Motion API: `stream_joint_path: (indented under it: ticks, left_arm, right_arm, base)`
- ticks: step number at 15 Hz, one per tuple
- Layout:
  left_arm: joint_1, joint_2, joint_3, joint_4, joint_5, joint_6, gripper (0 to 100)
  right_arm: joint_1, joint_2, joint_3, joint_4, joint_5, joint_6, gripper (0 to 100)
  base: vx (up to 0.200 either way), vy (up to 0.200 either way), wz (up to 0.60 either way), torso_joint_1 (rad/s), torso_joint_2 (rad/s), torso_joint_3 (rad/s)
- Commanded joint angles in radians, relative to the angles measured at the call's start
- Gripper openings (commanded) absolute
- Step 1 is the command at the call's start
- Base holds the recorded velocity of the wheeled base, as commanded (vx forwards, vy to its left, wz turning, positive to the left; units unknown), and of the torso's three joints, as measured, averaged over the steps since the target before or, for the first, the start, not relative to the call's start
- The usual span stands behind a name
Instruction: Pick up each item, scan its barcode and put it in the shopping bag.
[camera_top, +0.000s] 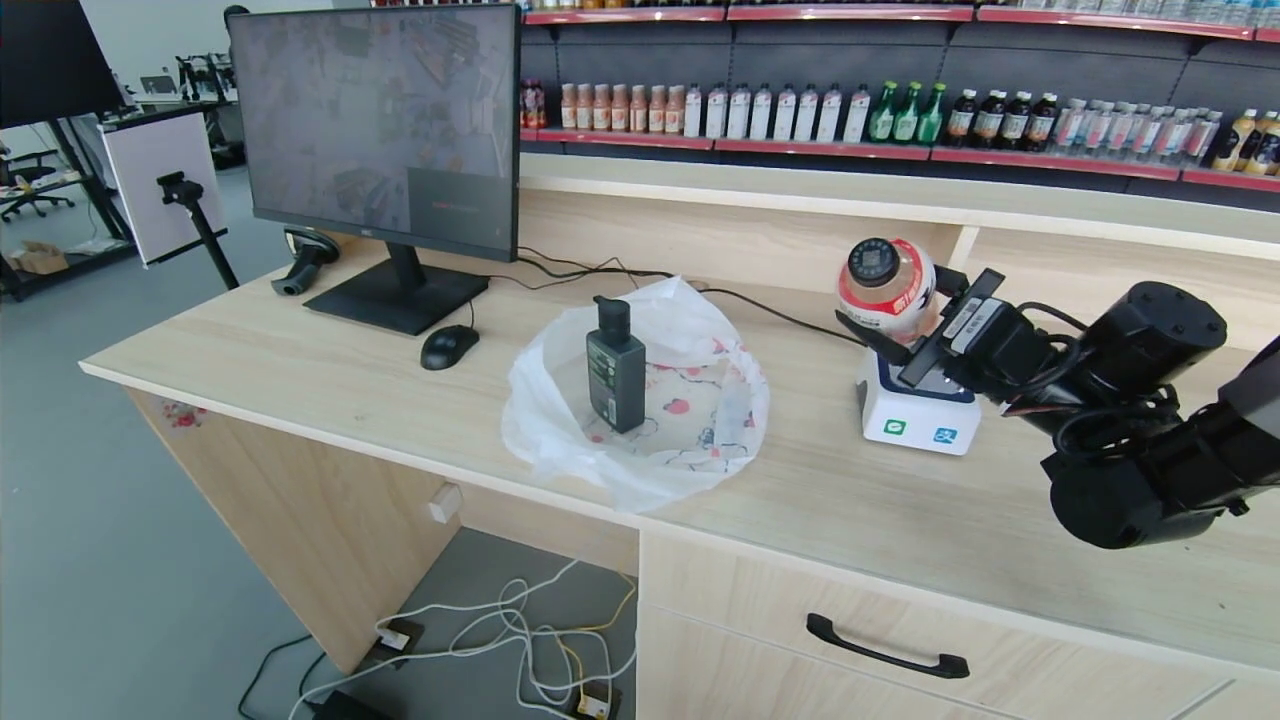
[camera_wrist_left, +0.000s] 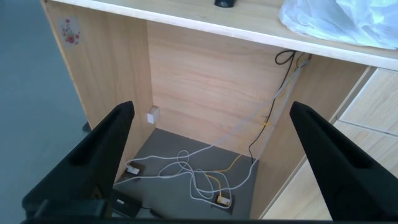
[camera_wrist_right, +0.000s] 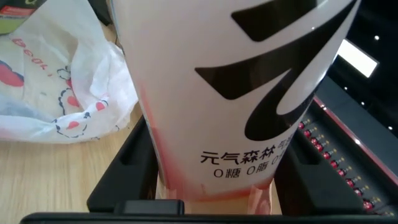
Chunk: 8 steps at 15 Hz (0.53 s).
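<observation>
My right gripper (camera_top: 905, 320) is shut on a white and red drink bottle (camera_top: 887, 285) with a dark cap, holding it tipped just above the white scanner box (camera_top: 915, 412) on the counter. Up close the bottle (camera_wrist_right: 230, 93) stands between the dark fingers (camera_wrist_right: 121, 174). The white shopping bag (camera_top: 640, 400) with red prints lies open at the counter's middle, and a dark green bottle (camera_top: 613, 365) stands upright inside it. My left gripper (camera_wrist_left: 208, 162) hangs open below the counter's edge, over the floor cables, with nothing between its fingers.
A monitor (camera_top: 380, 130) stands at the back left with a mouse (camera_top: 448, 346) and a handheld scanner (camera_top: 303, 262) beside it. Cables run along the counter's back. Shelves of drinks (camera_top: 900, 115) line the wall behind. A drawer handle (camera_top: 885, 650) sits below the front edge.
</observation>
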Motion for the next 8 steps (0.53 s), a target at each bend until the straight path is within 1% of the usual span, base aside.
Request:
stream_joint_path:
  ticks: [1, 8]
  left_arm:
    - [0.000, 0.000, 0.000, 0.000, 0.000, 0.000, 100]
    - [0.000, 0.000, 0.000, 0.000, 0.000, 0.000, 100]
  right_arm:
    - [-0.033, 0.010, -0.002, -0.001, 0.001, -0.003, 0]
    - [-0.051, 0.029, 0.006, -0.001, 0.000, -0.020, 0]
  base:
    - [0.000, 0.000, 0.00, 0.000, 0.00, 0.000]
    - [0.000, 0.000, 0.00, 0.000, 0.00, 0.000]
